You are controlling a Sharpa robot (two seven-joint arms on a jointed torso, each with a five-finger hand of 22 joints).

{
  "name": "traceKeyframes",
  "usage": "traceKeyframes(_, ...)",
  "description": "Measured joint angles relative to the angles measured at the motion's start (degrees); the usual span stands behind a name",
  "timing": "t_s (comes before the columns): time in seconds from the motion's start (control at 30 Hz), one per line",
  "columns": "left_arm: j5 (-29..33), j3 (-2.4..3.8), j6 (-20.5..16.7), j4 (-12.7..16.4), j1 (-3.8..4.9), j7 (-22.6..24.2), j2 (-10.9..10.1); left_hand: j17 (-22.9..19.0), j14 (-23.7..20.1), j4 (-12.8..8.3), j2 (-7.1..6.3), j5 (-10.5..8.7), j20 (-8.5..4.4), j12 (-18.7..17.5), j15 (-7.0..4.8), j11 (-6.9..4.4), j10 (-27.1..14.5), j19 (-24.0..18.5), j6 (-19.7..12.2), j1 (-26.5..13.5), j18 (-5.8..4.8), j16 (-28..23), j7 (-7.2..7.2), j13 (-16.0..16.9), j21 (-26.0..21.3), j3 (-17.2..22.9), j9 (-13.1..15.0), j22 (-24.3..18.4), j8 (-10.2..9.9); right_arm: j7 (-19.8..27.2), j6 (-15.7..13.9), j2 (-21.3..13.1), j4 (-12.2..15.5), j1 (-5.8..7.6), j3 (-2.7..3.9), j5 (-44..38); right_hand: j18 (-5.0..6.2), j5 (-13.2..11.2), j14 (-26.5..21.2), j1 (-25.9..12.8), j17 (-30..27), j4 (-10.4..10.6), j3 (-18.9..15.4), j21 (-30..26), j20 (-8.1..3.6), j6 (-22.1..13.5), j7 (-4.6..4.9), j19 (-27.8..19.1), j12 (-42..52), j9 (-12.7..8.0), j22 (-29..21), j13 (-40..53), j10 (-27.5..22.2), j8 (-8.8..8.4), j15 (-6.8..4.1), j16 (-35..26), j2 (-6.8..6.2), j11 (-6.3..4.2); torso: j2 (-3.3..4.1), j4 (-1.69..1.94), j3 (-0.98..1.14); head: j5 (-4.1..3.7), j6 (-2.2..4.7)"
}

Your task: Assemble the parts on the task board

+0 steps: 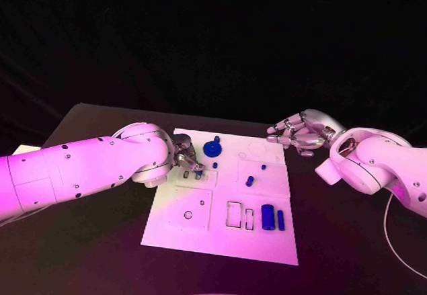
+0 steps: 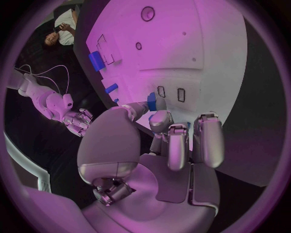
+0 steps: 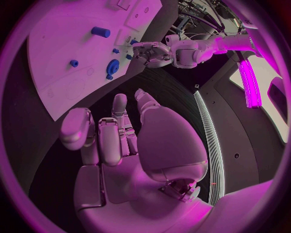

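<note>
I am pinching a small blue part (image 2: 152, 102) in my left robot hand (image 1: 186, 156), holding it over the two little slots (image 1: 191, 175) near the task board (image 1: 175, 226)'s left edge. Next, I judge, I must line it up with a slot and press down. My left wrist view is showing the pinch plainly; the head view half hides it. My right robot hand (image 1: 299, 133) is hovering empty, fingers loosely curled, just off the board's far right corner above the table (image 1: 342, 263).

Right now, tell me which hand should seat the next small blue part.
Left. The left hand already pinches a small blue part over the task board, beside its slots. The right hand hangs off the board's far corner, holding nothing.
</note>
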Motion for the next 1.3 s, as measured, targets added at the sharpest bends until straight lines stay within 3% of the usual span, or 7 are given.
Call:
traceKeyframes(0.2, -0.66, -0.04, -3.72, 0.36, -0.94, 0.78, -0.22, 0.00, 0.00, 0.00, 0.14, 0.00, -0.10, 0.00, 0.00, 0.00, 0.00, 0.10, 0.07, 0.15, 0.00, 0.00, 0.07, 0.01, 0.00, 0.00, -0.02, 0.00, 0.00, 0.06, 0.01, -0.07, 0.00, 0.00, -0.01, 0.00, 0.00, 0.00, 0.00, 0.00, 0.00, 0.00, 0.00, 0.00, 0.00, 0.00, 0.00, 0.00, 0.00, 0.00, 0.00, -0.07, 0.00, 0.00, 0.00, 0.00, 0.00, 0.00, -0.01, 0.07, 0.00, 0.11, -0.11)
traceKeyframes(0.47, -3.28, -0.14, -5.30, -0.40, -1.98, 1.04, 0.20, -0.01, 0.00, 0.00, 0.15, -0.01, 0.10, 0.00, 0.00, 0.01, -0.01, 0.30, 0.07, 0.15, 0.00, 0.00, 0.08, -0.38, 0.00, 0.00, 0.01, 0.00, 0.00, 0.14, 0.05, -0.07, -0.05, -0.02, -0.02, 0.02, 0.00, 0.00, 0.00, -0.25, 0.00, 0.18, -0.18, 0.00, 0.00, 0.00, 0.00, 0.00, 0.00, 0.00, 0.00, -0.13, 0.00, 0.03, 0.00, 0.00, 0.25, 0.00, 0.02, -0.05, 0.00, 0.26, -0.24)
traceKeyframes(0.57, -4.91, -0.16, -5.32, -0.58, -2.17, 1.09, 0.39, -0.01, 0.00, 0.00, 0.44, -1.20, 0.10, 0.00, 0.00, 0.01, -0.01, 0.30, 0.07, -0.15, 0.00, 0.00, 0.09, -0.66, 0.00, 0.00, -0.05, -0.01, -0.01, 0.16, 0.06, -0.05, -0.14, -0.04, -0.04, 0.04, 0.00, 0.00, 0.00, -0.31, 0.01, 0.18, -0.18, 0.00, 0.00, 0.00, 0.00, 0.00, 0.00, 0.00, 0.00, -0.13, 0.00, 0.22, 0.00, 0.00, 0.31, 0.00, 0.05, -0.09, -0.01, 0.31, -0.29)
traceKeyframes(1.3, -9.33, 0.03, 0.62, 0.58, -2.14, 1.01, -0.18, -0.02, 0.00, -0.04, 0.43, -1.87, 0.11, -0.23, 0.00, 0.02, -0.02, 0.29, 0.17, -0.16, 0.00, 0.00, 0.16, -0.77, 0.00, 0.04, -0.54, 0.04, -0.33, 0.27, 0.72, 0.14, -0.36, -0.14, -0.08, 1.17, 0.00, 0.00, 0.00, -0.31, 0.01, 0.39, -0.39, 0.00, 0.00, 0.00, 0.00, 0.00, 0.00, 0.00, -0.05, -0.17, 0.00, 0.22, 0.00, 0.00, 0.31, 0.00, 0.02, -0.03, -0.04, -0.19, -0.78)
